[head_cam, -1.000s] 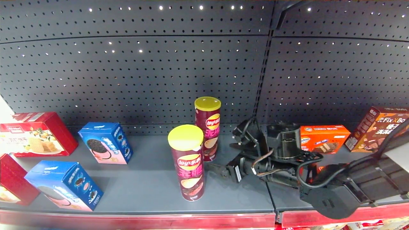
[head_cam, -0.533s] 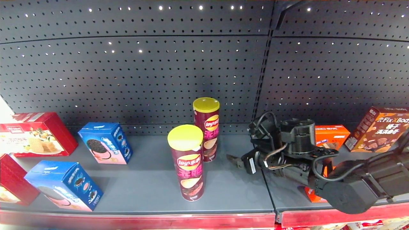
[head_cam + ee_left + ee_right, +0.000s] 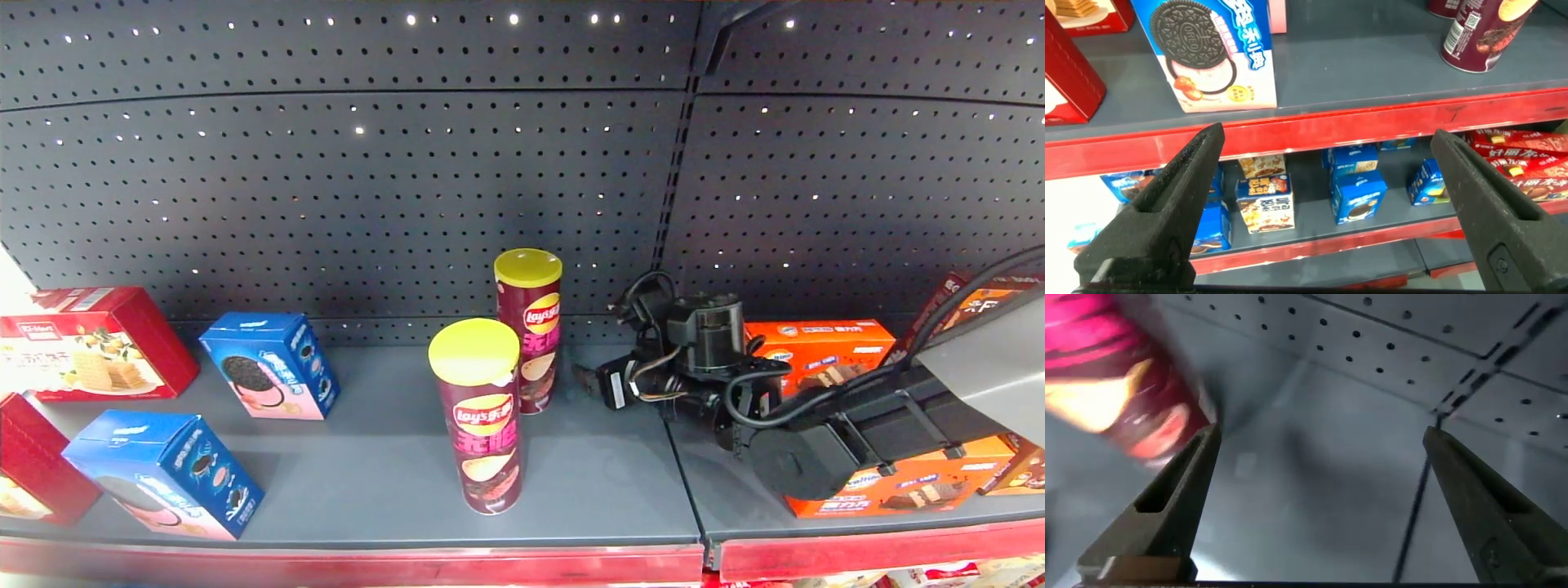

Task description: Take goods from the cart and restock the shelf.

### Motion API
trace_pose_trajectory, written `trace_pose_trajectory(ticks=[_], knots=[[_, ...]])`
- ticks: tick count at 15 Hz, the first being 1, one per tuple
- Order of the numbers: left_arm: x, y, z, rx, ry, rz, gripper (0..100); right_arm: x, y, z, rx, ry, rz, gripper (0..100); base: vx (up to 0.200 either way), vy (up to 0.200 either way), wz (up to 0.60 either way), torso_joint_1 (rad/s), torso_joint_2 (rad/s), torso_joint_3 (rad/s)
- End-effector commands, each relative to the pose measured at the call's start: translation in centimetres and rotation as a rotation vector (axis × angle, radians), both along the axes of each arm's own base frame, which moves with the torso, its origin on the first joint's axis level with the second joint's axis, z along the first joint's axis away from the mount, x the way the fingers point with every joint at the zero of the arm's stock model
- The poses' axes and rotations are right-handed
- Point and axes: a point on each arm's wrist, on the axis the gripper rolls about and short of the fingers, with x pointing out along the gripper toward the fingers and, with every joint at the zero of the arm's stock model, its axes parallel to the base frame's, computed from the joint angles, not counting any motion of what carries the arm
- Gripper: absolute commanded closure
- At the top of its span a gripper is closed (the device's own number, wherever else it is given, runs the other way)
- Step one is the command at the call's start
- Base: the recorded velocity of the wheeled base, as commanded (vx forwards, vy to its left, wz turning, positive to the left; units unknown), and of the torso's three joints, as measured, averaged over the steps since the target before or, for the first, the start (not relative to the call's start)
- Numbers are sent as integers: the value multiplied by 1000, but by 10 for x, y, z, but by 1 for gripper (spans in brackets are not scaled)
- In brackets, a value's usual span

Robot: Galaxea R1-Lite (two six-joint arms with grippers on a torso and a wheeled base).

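In the head view the right end effector (image 3: pixel 589 380) lies low over the grey shelf (image 3: pixel 596 482), its fingers pointing at the rear can (image 3: pixel 529 327), which stands upright just off their tips without touching them. The front can (image 3: pixel 482 416), also upright with a yellow lid, stands just beside the rear one, farther from the end effector and closer to the shelf's red lip. Behind the end effector's wrist sits an orange box (image 3: pixel 824 347) against the pegboard, and a second orange box (image 3: pixel 898 490) lies under the arm near the lip. Beyond the cans, well away from the end effector, are two blue biscuit boxes (image 3: pixel 269 363) and two red boxes (image 3: pixel 90 343). In the left wrist view the left end effector (image 3: pixel 1324 135) hangs in front of and below the red shelf lip (image 3: pixel 1372 122), its fingers spread wide with nothing between them; a blue biscuit box (image 3: pixel 1208 49) and the base of a can (image 3: pixel 1478 33) stand on the shelf beyond the fingers. In the right wrist view the right end effector (image 3: pixel 1320 433) has its fingers wide apart over bare shelf, holding nothing, and a blurred can (image 3: pixel 1118 392) stands just outside one fingertip
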Motion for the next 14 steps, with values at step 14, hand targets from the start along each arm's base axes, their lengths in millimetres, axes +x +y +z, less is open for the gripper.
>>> trace_pose_trajectory(ticks=[14], knots=[[0, 0, 0, -1, 0, 0, 0, -3, -1, 43, 49, -106, 30, 0, 0, 0, 0, 0, 0, 0]])
